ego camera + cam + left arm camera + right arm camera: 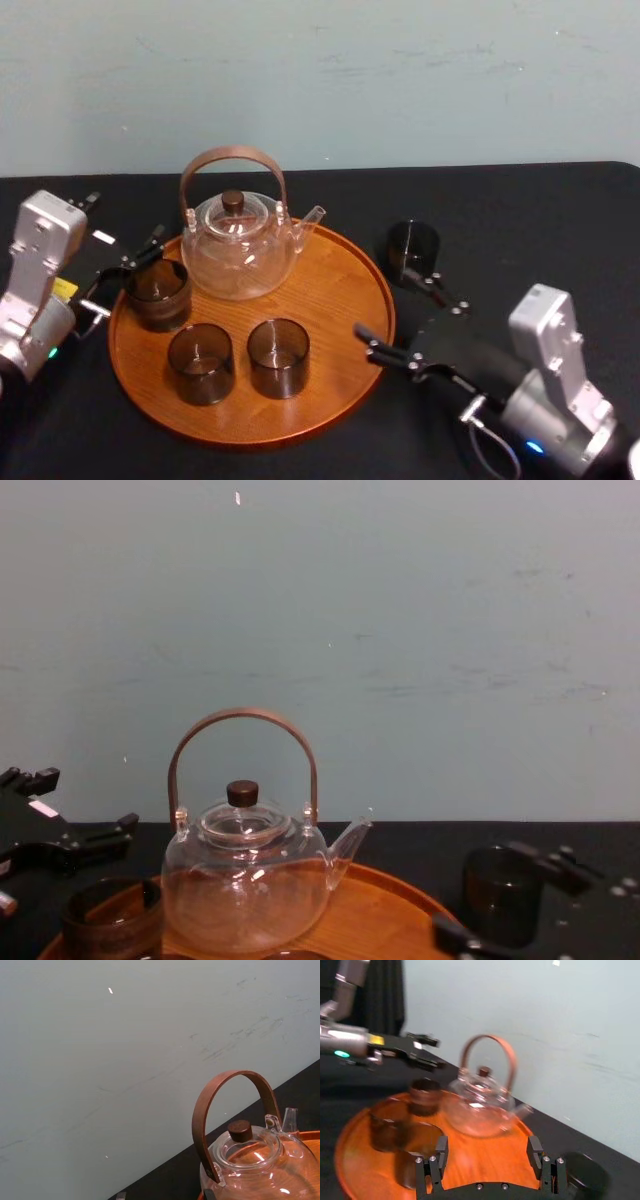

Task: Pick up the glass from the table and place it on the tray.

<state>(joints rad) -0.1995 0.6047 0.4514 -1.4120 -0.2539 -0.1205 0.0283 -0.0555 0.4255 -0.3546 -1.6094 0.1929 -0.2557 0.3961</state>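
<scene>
Found glass on table just right of tray, right gripper spread wide just near of it, probably to straddle it; left gripper also spread, parked at tray's left edge.

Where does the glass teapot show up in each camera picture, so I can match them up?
Head view: teapot at the back of the tray, left of centre.
Left wrist view: teapot close up, pale wall behind.
Right wrist view: teapot beyond the right gripper, on the tray.
Chest view: teapot low, left of centre.
Shared landmark: its arched brown handle.
</scene>
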